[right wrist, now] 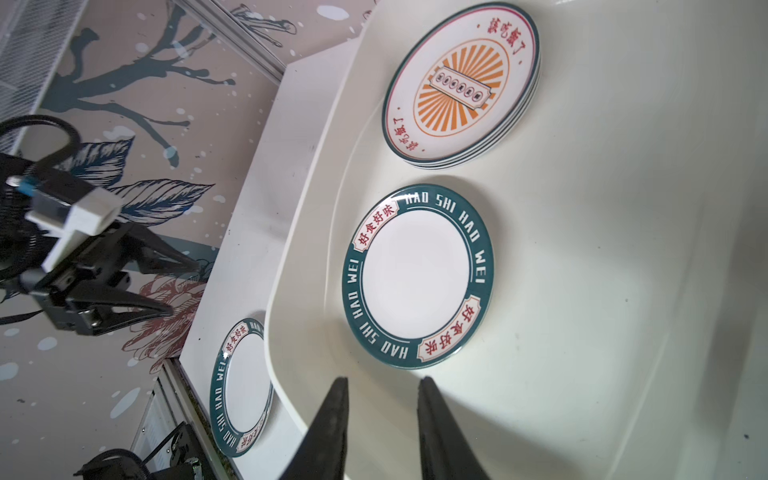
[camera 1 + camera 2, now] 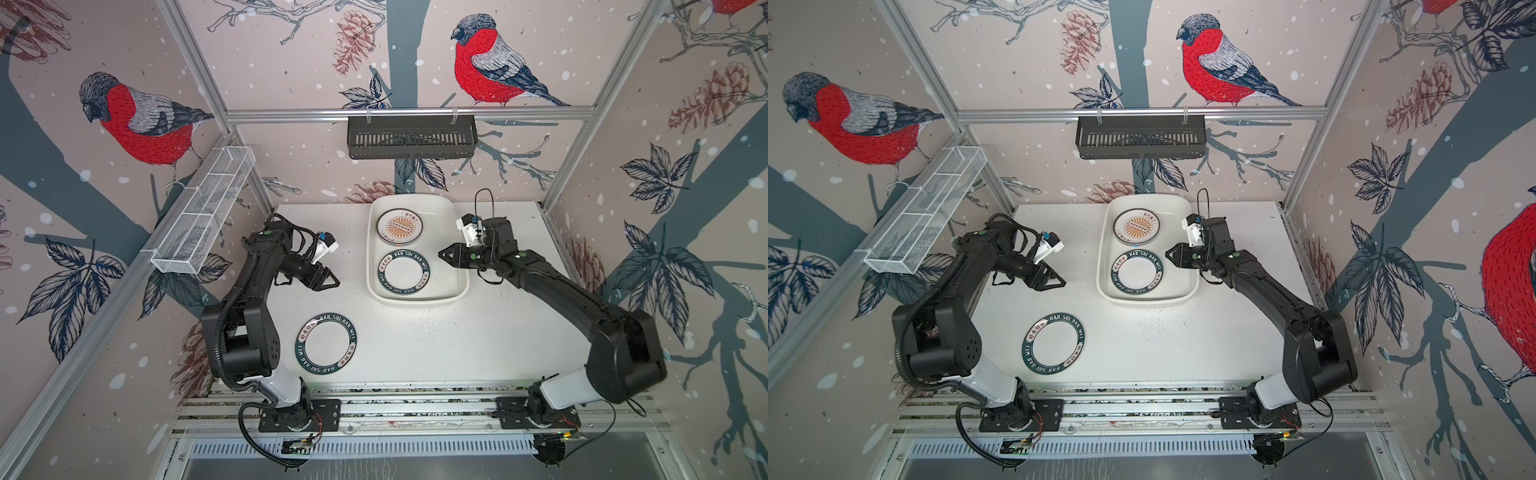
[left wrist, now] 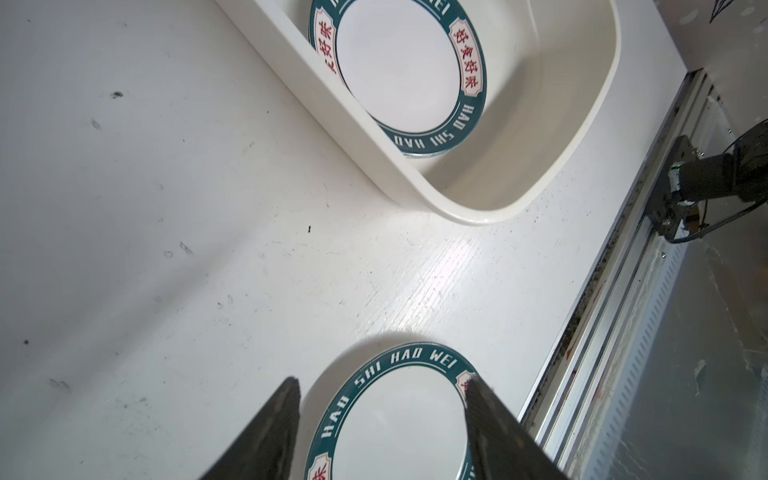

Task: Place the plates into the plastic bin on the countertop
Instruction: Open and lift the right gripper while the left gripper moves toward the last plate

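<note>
One plate (image 2: 326, 347) (image 2: 1053, 345) with a dark lettered rim lies flat on the white countertop (image 2: 457, 345), front left. The plastic bin (image 2: 415, 300) (image 2: 1144, 300) at the back holds a stack of orange sunburst plates (image 2: 399, 226) (image 1: 461, 85) and another lettered plate (image 2: 403, 269) (image 1: 417, 276). My left gripper (image 2: 334, 279) (image 3: 382, 380) hovers open to the left of the bin, beyond the loose plate (image 3: 395, 432), with nothing between its fingers. My right gripper (image 2: 441, 254) (image 1: 383, 380) hangs over the bin's right rim, its jaws a little apart and empty.
A black slotted shelf (image 2: 411, 139) hangs on the back wall. A white wire-mesh basket (image 2: 203, 216) is fixed along the left wall. Aluminium framing (image 2: 415, 399) runs along the countertop's front edge, where both arm bases are mounted.
</note>
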Action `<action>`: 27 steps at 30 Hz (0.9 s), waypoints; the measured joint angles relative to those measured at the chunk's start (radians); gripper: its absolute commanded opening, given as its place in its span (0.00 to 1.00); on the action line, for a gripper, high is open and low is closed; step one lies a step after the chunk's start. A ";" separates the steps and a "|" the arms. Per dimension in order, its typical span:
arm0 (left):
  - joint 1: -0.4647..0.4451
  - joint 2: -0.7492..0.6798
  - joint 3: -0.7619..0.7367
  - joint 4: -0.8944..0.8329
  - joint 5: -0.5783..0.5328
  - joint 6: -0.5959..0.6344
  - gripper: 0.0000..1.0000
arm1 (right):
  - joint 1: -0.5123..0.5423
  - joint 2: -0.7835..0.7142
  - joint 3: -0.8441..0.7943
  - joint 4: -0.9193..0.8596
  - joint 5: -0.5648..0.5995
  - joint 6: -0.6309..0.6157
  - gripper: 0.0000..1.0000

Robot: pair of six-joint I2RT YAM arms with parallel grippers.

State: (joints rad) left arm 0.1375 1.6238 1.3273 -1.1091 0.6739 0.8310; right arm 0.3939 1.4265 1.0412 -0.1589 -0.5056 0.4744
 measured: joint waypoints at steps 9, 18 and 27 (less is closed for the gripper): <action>0.088 0.032 -0.006 -0.024 -0.020 0.053 0.70 | -0.002 -0.241 -0.202 0.097 -0.010 0.037 0.36; 0.166 0.046 -0.052 -0.027 -0.023 0.088 0.70 | -0.005 -0.318 -0.291 0.142 0.006 0.077 0.36; 0.203 0.051 -0.090 -0.035 -0.024 0.114 0.69 | -0.005 -0.327 -0.316 0.191 0.008 0.106 0.36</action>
State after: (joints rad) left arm 0.3405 1.6752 1.2377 -1.1439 0.6498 0.9451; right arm 0.3893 1.0992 0.7254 0.0322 -0.4976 0.5808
